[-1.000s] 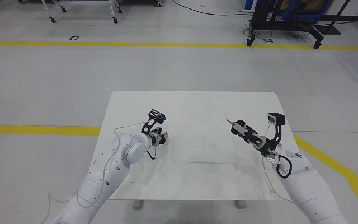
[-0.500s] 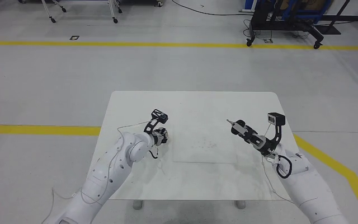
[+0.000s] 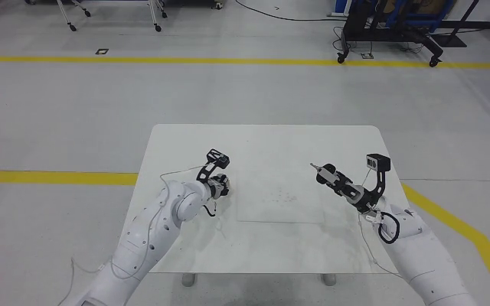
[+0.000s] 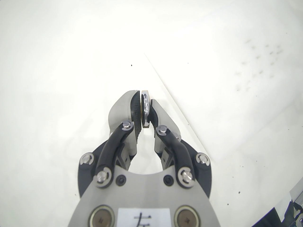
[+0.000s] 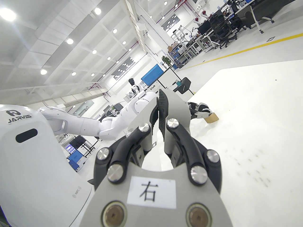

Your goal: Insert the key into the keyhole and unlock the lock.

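Lock (image 4: 144, 109) support is the white table (image 3: 306, 145). The lock is held over the table's left half, at or just above the surface; contact cannot be confirmed. The left gripper (image 4: 143, 99) clamps it with fingers narrow, pads on opposite sides, presumably to brace the body against insertion force. The right gripper (image 5: 158, 96) hangs above the table's right half, well apart, tip aimed past the lock, to the back left and slightly upward. Its fingers are pressed nearly together on a thin flat piece, judged to be the key (image 3: 313, 167), projecting forward for alignment. Insertion is not yet done.
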{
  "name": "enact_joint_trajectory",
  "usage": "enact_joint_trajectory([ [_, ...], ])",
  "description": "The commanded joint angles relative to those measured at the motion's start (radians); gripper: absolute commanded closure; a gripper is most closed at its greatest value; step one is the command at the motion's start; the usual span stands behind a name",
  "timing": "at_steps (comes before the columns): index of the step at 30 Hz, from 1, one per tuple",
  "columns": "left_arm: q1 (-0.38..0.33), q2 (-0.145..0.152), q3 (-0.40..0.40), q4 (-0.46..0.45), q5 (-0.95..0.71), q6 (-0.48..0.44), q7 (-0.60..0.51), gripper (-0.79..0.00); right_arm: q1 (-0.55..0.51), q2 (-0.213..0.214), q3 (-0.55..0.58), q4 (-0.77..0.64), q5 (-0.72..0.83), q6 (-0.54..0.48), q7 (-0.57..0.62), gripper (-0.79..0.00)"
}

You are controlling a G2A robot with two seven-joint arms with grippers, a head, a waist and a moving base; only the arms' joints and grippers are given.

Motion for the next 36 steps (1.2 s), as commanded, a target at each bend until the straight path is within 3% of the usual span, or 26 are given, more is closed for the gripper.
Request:
enact_joint_trajectory([
  [1, 0.003, 0.0, -0.004, -0.002, 0.001, -0.001, 0.0, -0.188, 0.0, 0.0, 0.0, 0.0, 0.0, 0.0, 0.0, 0.0],
  [7, 0.012, 0.001, -0.016, -0.01, 0.003, -0.006, -0.001, -0.163, 0.0, 0.0, 0.0, 0.0, 0.0, 0.0, 0.0, 0.0],
  [11, 0.016, 0.001, -0.021, -0.014, 0.007, -0.009, 0.002, -0.092, 0.0, 0.0, 0.0, 0.0, 0.0, 0.0, 0.0, 0.0],
  [13, 0.017, 0.001, -0.023, -0.016, 0.01, -0.009, 0.0, 0.0, 0.0, 0.0, 0.0, 0.0, 0.0, 0.0, 0.0, 0.0],
  [25, 0.026, 0.0, -0.05, -0.031, -0.02, -0.021, 0.011, 0.0, 0.0, 0.0, 0.0, 0.0, 0.0, 0.0, 0.0, 0.0],
  [31, 0.049, 0.008, -0.148, -0.077, -0.197, -0.064, 0.053, 0.0, 0.0, 0.0, 0.0, 0.0, 0.0, 0.0, 0.0, 0.0],
  [36, 0.107, 0.029, -0.245, -0.175, -0.281, -0.11, 0.039, 0.0, 0.0, 0.0, 0.0, 0.0, 0.0, 0.0, 0.0, 0.0],
])
